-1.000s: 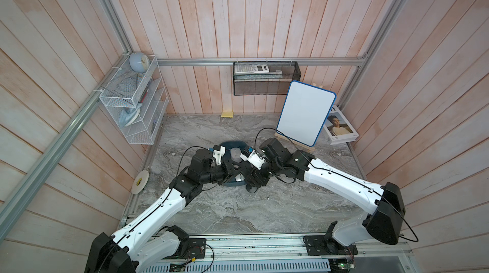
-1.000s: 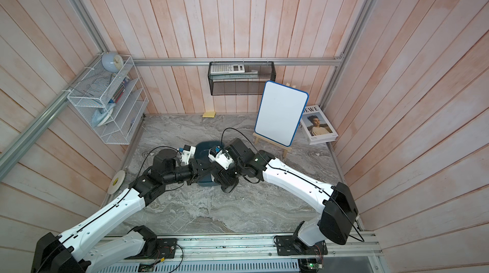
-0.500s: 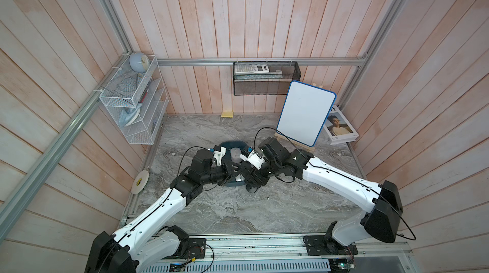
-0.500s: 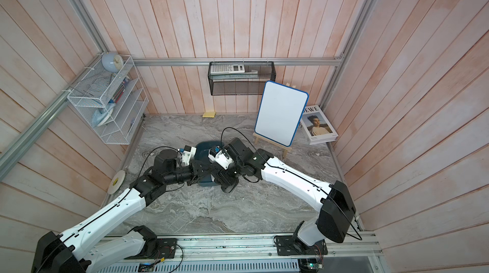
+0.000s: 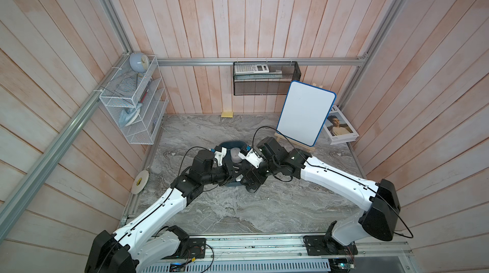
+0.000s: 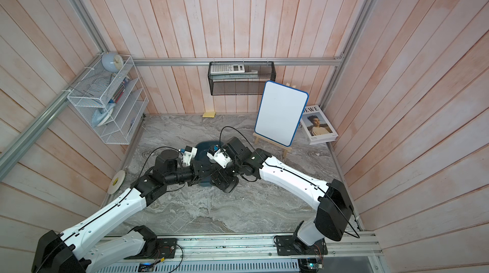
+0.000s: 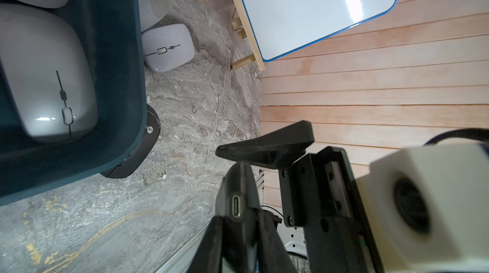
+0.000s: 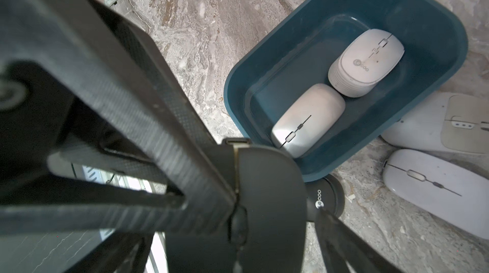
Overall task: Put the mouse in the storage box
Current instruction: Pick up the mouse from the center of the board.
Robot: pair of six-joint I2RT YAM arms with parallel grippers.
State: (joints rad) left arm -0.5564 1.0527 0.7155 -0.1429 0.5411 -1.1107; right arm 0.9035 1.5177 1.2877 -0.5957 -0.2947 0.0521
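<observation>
The storage box (image 8: 267,54) is a dark teal bin; its rim shows between the arms in both top views (image 5: 232,142) (image 6: 204,145). A grey mouse (image 8: 309,118) and a white mouse (image 8: 367,62) lie inside it. Just off the box's near end, a black mouse (image 8: 267,192) hangs above the table. My left gripper (image 7: 238,221) (image 5: 230,175) is shut on it, next to its charging port (image 7: 235,204). My right gripper (image 8: 238,232) (image 5: 247,176) straddles the same mouse, open. One of its fingers (image 8: 344,242) stands apart from the mouse's side.
A second black mouse (image 8: 328,200) lies on the table against the box's near corner. Two white mice (image 8: 436,187) (image 8: 434,126) lie beside the box's right wall. A whiteboard on an easel (image 5: 305,112) and a book (image 5: 340,128) stand at the back right.
Both arms hold nearly the same pose at the box's near end. The top views show no clear movement of the mouse or the jaws.
</observation>
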